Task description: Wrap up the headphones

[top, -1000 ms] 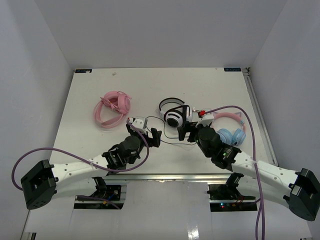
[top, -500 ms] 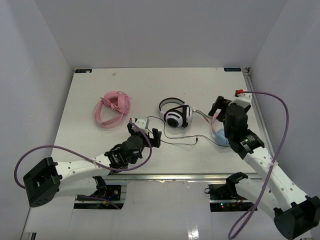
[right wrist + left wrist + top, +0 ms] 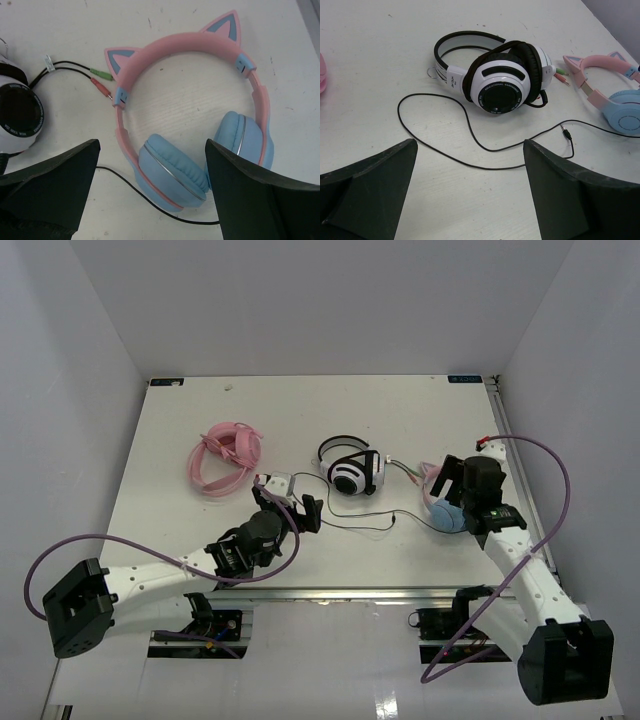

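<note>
The headphones (image 3: 175,175) lie flat on the white table, with light blue ear cups and a pink cat-ear headband (image 3: 180,50). My right gripper (image 3: 152,145) hangs open just above them, with one blue cup between its fingers and nothing gripped. From above, the headphones (image 3: 447,514) are mostly hidden under the right gripper (image 3: 446,490). Their thin dark cable (image 3: 470,136) runs loose across the table to a free plug (image 3: 565,131). My left gripper (image 3: 470,150) is open and empty just short of the cable, at centre left (image 3: 288,503).
White-and-black headphones (image 3: 350,472) lie at the table's middle, their green and red plugs (image 3: 100,80) beside the pink headband. All-pink headphones (image 3: 225,455) lie at the left. The table's right edge rail (image 3: 515,465) runs close to the right arm.
My right arm has swung from the table's middle out to the right and now hovers over the blue headphones. The cable lies as before across the table. The left arm has barely moved.
</note>
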Robot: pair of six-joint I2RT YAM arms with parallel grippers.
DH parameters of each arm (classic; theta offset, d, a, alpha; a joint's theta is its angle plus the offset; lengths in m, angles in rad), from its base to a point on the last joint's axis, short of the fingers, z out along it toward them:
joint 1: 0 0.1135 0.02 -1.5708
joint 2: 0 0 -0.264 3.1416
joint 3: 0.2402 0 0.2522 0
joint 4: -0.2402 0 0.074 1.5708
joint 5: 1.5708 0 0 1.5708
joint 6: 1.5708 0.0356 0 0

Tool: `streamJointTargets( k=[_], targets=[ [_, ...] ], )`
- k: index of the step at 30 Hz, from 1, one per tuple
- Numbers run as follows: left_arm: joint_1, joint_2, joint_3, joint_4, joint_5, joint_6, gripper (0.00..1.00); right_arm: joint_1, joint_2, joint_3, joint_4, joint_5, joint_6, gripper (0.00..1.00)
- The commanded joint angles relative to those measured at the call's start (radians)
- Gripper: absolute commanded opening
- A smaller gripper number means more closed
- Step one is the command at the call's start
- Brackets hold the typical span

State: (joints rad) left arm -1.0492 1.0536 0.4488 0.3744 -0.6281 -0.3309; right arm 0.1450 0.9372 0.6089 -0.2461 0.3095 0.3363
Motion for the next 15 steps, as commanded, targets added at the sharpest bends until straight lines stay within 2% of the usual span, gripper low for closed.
streamJointTargets(
  k=[1,8,15],
  targets=[
    [-0.002,-0.016,0.020,0.007,0.000,-0.001,0.98,-0.032,0.043,0.021,0.019,0.008,0.006,0.92],
    [-0.002,-0.008,0.023,0.008,-0.006,0.002,0.98,-0.127,0.032,0.029,0.022,0.133,0.052,0.92],
    [-0.002,-0.018,0.025,0.000,0.004,-0.005,0.98,-0.261,0.120,0.078,0.023,-0.029,0.018,0.92]
  ],
)
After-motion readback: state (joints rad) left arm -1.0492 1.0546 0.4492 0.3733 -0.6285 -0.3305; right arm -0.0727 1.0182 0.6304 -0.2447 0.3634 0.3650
